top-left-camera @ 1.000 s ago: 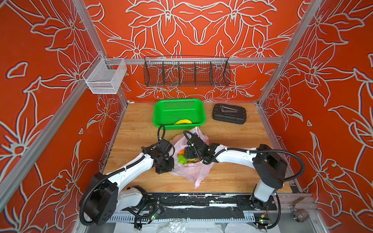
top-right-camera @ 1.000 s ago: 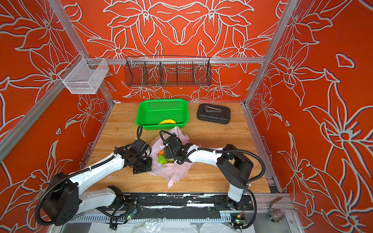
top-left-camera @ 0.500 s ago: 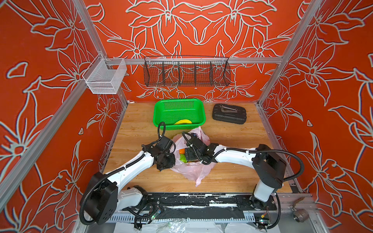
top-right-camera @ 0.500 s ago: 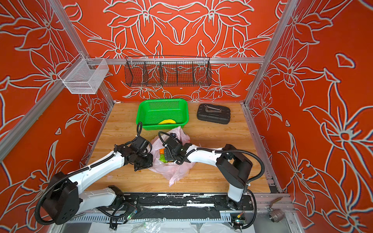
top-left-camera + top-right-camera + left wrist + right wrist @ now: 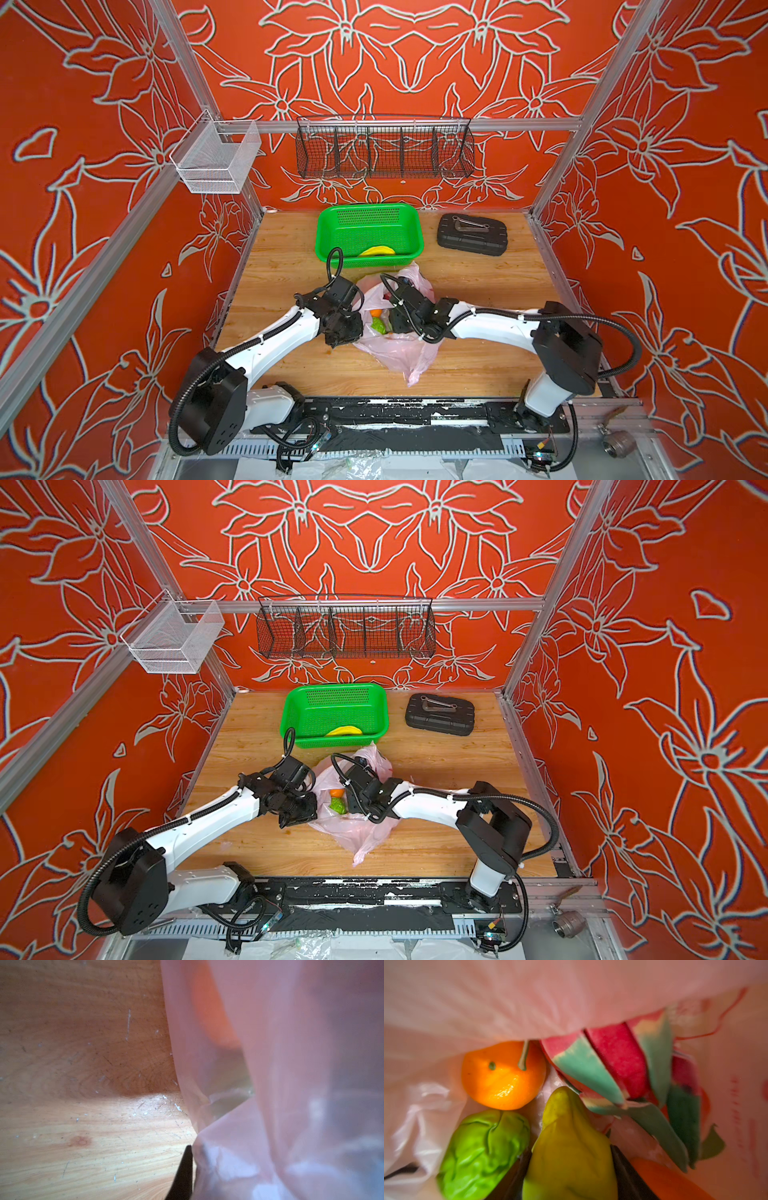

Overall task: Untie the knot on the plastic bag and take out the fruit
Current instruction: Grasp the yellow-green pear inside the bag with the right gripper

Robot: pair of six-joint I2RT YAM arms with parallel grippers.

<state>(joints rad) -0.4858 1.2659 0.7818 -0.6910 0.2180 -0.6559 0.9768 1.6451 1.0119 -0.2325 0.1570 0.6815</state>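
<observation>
Several fruits (image 5: 377, 325) sit inside the open plastic bag (image 5: 399, 353) on the desk (image 5: 291, 270): an orange (image 5: 502, 1078), a wrinkled green one (image 5: 481, 1151), a dragon fruit (image 5: 618, 1059), and a yellow-green pear (image 5: 569, 1147) clasped between the right jaws. The left jaws sit at the bag's side; whether they grip it cannot be told.
</observation>
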